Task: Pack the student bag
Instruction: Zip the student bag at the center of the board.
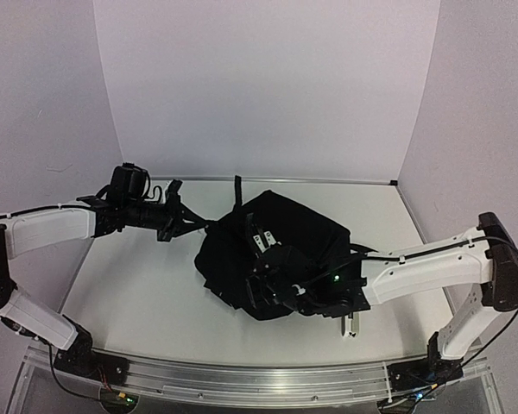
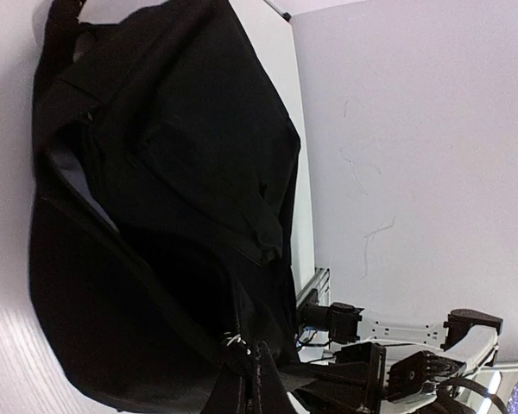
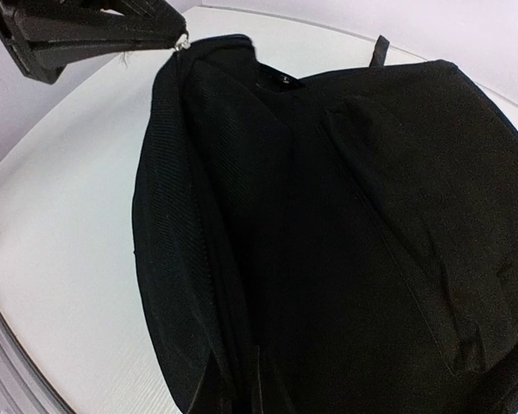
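1. The left gripper (image 2: 246,366) is clenched on the zip pull (image 2: 234,341), a small metal tab at the edge of the bag (image 1: 311,228). The right wrist view shows the same pinch from outside, with the tab glinting at the tip of the closed jaws.
2. In the overhead view this gripper reaches in from 9 o'clock and meets the bag at its 10 o'clock corner. Holding the tab there probably serves to run the zip along its track or to keep the seam taut.
3. The right gripper (image 1: 263,241) comes in from 4 o'clock and sits over the top of the bag, near its middle. Its own camera shows only dark finger shapes against black cloth at the lower edge, so I cannot tell whether it is released or grasping a fold.
4. Its position looks like a steadying one. It may be pinning the soft body so that a tug on the tab moves the zip instead of dragging the whole bag.
5. The bag lies slumped about the centre of the bench (image 1: 138,293), with a strap (image 1: 237,185) trailing out at 12 o'clock. The left wrist view shows a thin strip of grey lining (image 2: 69,172) along one seam, so the mouth appears at most slightly parted.
6. The step in hand seems to be working the opening. The pictures do not settle whether it is being closed or widened.
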You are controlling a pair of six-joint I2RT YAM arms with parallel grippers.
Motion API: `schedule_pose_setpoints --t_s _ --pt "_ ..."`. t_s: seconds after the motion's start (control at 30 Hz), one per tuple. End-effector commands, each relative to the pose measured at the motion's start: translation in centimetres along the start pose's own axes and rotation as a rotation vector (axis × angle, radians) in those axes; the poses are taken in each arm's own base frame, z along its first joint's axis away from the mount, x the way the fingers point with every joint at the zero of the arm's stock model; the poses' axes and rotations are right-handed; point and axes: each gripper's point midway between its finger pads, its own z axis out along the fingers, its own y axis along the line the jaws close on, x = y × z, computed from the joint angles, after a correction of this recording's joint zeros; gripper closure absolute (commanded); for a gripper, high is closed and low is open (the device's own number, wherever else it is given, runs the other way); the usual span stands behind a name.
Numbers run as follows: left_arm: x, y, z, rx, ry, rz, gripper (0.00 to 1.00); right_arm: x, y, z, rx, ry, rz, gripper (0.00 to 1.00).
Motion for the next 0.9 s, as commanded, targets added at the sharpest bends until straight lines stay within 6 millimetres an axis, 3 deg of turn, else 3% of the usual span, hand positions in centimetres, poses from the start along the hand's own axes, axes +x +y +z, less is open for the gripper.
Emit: schedule_pose_setpoints --t_s 0.0,0.17,0.43,0.5,0.6,0.77,0.87 --pt "-7.2 2.2 -3.7 -0.1 -0.307 0.049 1.0 1.7 -1.3 -3.0 0.011 0.068 0.007 1.0" --pt "-7.7 4.5 -4.9 -0.135 -0.354 0.024 1.0 2.1 -2.2 -4.2 0.001 0.076 0.045 1.0" --pt "-7.5 7.4 -1.9 -0.119 -0.25 0.048 1.0 4.2 -1.4 -5.4 -0.099 0.144 0.026 1.0" --pt "-6.9 6.3 -1.0 -0.034 -0.194 0.098 1.0 4.1 -1.3 -5.6 -0.106 0.144 0.031 1.0" --pt "-3.9 3.4 0.8 0.101 -0.055 0.193 1.0 2.3 -1.6 -5.5 -0.062 0.091 0.07 0.96" --pt "1.3 0.8 3.1 0.165 0.105 0.273 1.0 -1.4 0.1 -4.9 -0.044 0.019 0.119 0.71" --pt "3.1 0.2 3.4 0.193 0.142 0.271 1.0 -2.8 1.5 -3.9 -0.048 0.004 0.104 0.53"
